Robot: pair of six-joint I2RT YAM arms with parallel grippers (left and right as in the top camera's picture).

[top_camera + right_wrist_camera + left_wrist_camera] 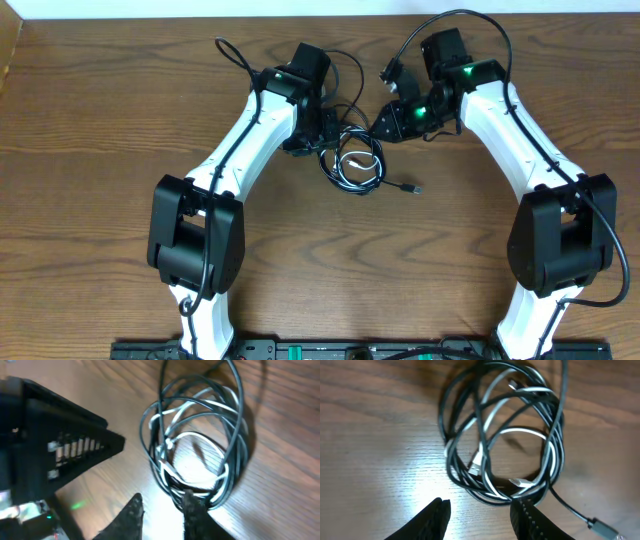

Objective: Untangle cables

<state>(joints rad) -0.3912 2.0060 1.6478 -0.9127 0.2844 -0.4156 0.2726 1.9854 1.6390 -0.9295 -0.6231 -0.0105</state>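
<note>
Two cables, zero separation so far. The thin black cable (451,425) and thin white cable (520,433) lie as one coiled bundle on the brown wood-grain surface (100,120), between the two arms. White loops run inside and through the black loops, crossing at several spots. One free bit is a black tail with a small dark plug (414,188), trailing off the bundle on the right arm's side. A silvery-white plug (475,464) sits buried inside the coil.

Left hand (480,510): jaws apart, nothing between them, the bundle's near edge just at their mouth. Right hand (162,510): jaws parted a little, no cable visibly clamped. One finger (194,510) overlaps the coil's near rim; touching or just above, cannot tell.

Judgement: task is at the start. No strand is lifted, none pulled out. Left to do: pin one colour, draw the other out loop by loop, lay them apart. Likely snag: plugs catching in the loops.
</note>
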